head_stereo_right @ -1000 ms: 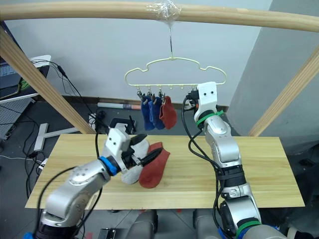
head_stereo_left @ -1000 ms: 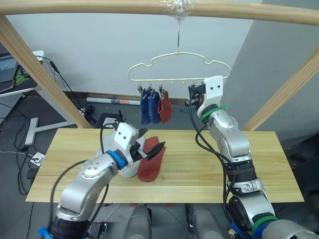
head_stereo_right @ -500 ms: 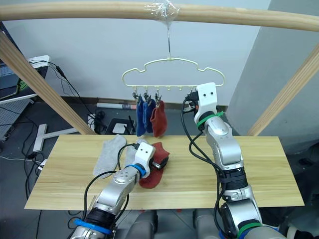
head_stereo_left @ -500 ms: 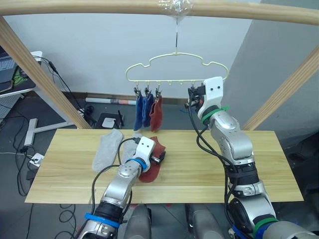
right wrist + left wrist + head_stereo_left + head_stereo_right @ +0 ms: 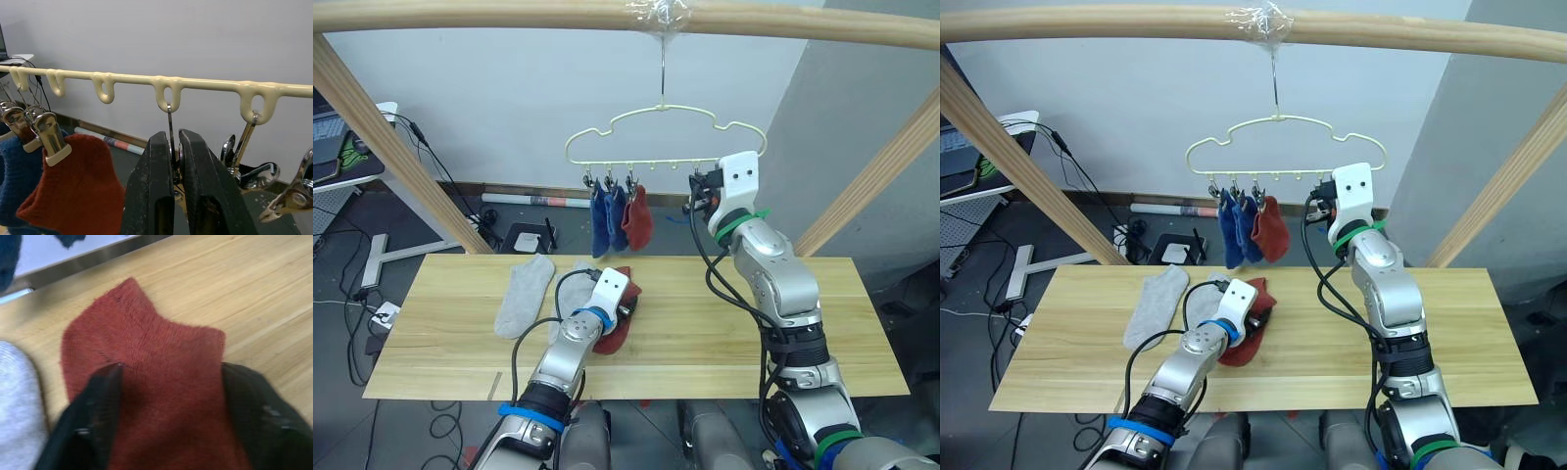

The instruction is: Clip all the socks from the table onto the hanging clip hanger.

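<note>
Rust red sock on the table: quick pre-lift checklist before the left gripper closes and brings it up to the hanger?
1. Left gripper open, one finger on either side of the rust red sock: ok.
2. Sock flat on the table: ok.
3. Light grey sock outside the fingers: ok, though it lies right beside the left finger.
4. Right gripper shut on a clip of the clip hanger: ok.
5. That clip pressed open to take a sock: cannot tell.
6. Hung socks out of the way: ok, two blue socks and a red sock hang on clips further along.
</note>
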Motion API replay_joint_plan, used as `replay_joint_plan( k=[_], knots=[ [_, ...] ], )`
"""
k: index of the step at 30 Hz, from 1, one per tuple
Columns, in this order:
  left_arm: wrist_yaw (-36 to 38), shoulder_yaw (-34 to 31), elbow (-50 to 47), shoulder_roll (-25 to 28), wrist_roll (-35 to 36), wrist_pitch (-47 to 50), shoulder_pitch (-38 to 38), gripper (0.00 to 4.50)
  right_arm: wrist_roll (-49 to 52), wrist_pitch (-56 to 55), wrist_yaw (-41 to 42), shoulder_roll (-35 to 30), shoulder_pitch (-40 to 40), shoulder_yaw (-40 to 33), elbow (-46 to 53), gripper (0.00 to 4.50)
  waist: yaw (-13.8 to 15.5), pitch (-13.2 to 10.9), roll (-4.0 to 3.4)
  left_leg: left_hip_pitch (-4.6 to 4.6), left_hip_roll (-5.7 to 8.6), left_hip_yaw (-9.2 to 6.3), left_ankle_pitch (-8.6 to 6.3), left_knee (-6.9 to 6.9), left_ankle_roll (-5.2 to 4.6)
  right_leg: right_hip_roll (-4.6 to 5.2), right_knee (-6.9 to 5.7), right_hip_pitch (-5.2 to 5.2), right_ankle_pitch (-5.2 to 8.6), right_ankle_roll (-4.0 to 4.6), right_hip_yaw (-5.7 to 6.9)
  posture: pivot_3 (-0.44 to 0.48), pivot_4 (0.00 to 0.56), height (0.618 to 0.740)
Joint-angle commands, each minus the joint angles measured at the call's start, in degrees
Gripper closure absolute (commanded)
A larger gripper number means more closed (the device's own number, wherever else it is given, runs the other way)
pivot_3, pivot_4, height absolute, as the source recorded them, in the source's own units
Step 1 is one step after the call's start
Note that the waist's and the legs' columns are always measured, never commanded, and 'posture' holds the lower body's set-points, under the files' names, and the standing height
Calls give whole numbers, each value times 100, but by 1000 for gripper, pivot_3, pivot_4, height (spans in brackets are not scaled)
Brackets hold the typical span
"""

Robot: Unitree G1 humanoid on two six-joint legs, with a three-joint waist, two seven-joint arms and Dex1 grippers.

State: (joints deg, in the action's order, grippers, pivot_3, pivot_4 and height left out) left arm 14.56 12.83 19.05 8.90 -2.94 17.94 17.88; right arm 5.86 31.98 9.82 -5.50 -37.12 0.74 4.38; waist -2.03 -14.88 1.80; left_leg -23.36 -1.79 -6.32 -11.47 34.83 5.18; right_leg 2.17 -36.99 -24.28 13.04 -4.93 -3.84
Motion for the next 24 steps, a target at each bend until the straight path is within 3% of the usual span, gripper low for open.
replay_joint_plan(
  k=[1, 7, 12, 17, 24],
  knots=[
    [150, 208, -10, 16, -150, -52, -325, 2745, 57, 61, 50, -109, 33, -71, 213, 4500, 1, 0, 0, 0, 0, 0, 0, 0, 0, 0, 1, 1, 0, 0, 0, -14, 255, 740],
    [342, 136, -310, -60, -31, -167, -521, 4487, 218, 275, 220, -338, 37, -221, 262, 4500, 4, 1, -1, 3, 0, 0, 0, 1, 0, 0, 1, 4, 3, 5, 0, -13, 256, 740],
    [781, -119, -918, -309, 571, -626, -592, 4487, 781, 1198, 379, -609, -106, -698, 396, 4500, 14, 0, -2, -1, 0, 0, 0, 1, 0, 2, 4, 4, 18, 30, 1, -20, 253, 740],
    [1437, -125, -1962, -427, 1269, -706, -555, 4487, 1877, 3263, -282, -265, -877, -2163, 331, 4500, 22, -1, -4, -9, 0, -4, 0, 2, 0, 2, 2, -1, 17, 31, 2, -22, 250, 740],
    [1465, 204, -2285, -376, 843, -1313, -132, 4487, 2326, 5029, -994, 83, -1656, -3403, 278, 4500, 28, -1, -6, -11, 3, -4, -1, 2, -2, 2, 8, 1, 12, 45, 3, -28, 244, 740]
  ],
)
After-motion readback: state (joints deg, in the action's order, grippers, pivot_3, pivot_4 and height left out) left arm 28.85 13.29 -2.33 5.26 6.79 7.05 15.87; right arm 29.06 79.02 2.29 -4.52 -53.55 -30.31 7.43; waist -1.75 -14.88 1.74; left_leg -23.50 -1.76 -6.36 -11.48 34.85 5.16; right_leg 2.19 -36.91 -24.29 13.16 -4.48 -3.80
